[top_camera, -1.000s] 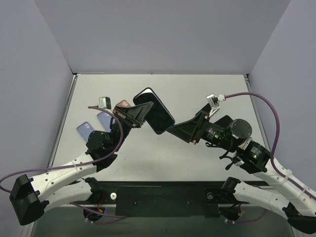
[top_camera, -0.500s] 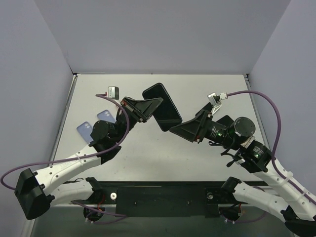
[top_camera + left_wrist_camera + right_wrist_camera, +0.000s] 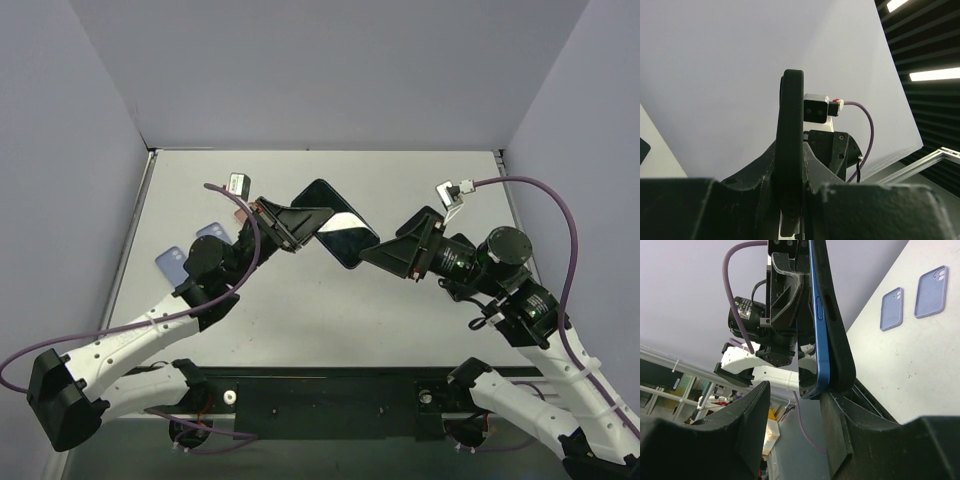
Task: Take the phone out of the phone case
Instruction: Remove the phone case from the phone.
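- While both arms lean in from the near edge with their elbows bent, the phone (image 3: pixel 342 232) hangs in the air between them, tilted above the middle of the table (image 3: pixel 440 190).
- On the left, the arm sweeps up from the near corner, forearm angled toward the centre and wrist raised.
- At its tip the left gripper (image 3: pixel 315 218) has the phone's left end. Its fingers (image 3: pixel 752 175) are pressed tight against both faces, and the wrist camera sees the phone edge-on.
- On the right, the arm is folded back on itself, its wrist pointing left, and the right gripper (image 3: pixel 378 252) meets the phone's lower right corner.
- Those fingers (image 3: pixel 747 430) stand spread. The phone's end sits between them with the black case (image 3: pixel 841 355) against one finger, and there is a clear gap on the screen side.
- Beside the case, the phone's blue side edge shows bare.
- Two pale blue cases (image 3: pixel 170 266) lie flat at the table's left, well apart from the phone.
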You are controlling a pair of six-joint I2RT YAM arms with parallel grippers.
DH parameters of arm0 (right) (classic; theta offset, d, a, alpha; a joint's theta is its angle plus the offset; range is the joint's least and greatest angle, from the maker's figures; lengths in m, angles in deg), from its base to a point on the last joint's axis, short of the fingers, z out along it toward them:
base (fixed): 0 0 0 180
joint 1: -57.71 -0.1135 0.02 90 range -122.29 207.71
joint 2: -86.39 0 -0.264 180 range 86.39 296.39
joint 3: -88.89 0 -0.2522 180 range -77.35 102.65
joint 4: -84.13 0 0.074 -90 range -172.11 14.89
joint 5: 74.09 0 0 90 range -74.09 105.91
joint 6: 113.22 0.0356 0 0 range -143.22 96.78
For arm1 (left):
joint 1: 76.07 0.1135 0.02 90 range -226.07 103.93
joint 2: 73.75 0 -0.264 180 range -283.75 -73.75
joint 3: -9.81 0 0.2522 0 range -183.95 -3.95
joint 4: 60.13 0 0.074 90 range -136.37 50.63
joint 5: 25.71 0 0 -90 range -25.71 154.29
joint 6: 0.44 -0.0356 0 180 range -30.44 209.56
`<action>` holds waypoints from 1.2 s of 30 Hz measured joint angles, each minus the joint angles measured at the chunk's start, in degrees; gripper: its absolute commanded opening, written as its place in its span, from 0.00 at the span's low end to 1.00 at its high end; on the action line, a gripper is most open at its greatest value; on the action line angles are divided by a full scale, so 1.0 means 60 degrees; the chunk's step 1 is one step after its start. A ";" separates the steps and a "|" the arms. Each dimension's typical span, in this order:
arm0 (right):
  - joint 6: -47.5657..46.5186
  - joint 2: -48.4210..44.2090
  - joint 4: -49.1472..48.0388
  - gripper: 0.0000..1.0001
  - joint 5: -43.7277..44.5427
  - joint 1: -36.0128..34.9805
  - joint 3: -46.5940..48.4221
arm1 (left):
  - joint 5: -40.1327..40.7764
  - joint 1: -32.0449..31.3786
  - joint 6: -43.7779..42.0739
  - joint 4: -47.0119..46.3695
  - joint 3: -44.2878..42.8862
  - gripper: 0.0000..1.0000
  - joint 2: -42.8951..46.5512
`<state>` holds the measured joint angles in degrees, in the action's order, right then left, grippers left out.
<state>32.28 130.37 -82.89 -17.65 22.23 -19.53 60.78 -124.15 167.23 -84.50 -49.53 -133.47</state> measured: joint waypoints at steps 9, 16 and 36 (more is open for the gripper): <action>-0.0044 0.0503 0.0109 0.36 -0.0812 0.0106 0.0561 | -0.1577 0.0186 -0.0463 0.1202 -0.0871 0.00 0.0011; 0.0670 0.0634 -0.0947 0.15 0.0226 -0.0648 -0.0018 | -0.1654 0.0189 -0.0484 0.1126 -0.0896 0.00 -0.0157; 0.5523 0.1417 -0.3781 0.00 0.1100 -0.0215 -0.1279 | -0.0113 -0.0430 -0.2102 0.2149 0.0998 0.70 0.1960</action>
<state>65.42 138.87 -105.57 -11.05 20.94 -27.20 60.10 -126.73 154.61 -71.60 -43.55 -121.71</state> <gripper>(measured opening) 0.060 0.718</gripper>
